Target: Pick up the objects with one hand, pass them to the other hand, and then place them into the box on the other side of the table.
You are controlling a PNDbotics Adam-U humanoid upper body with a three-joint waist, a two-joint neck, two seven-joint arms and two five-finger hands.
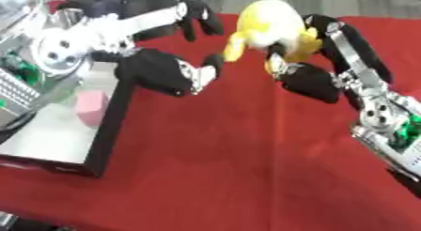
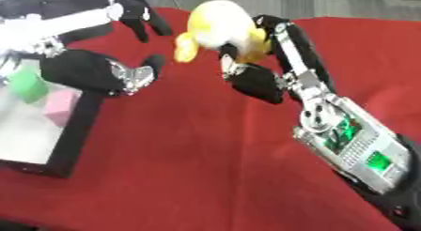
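Handover step: toy clamped in R hand, above surface. L hand spread open, just beside. Bring closer, close L on toy, only then release R.

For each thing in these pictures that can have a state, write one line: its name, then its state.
yellow toy: held up above the table, gripped by the right hand.
right hand: shut on the yellow toy.
left hand: open, next to the toy, holding nothing.
box: open-topped, at the table's left side.
pink block: lying inside the box.
green block: lying inside the box.
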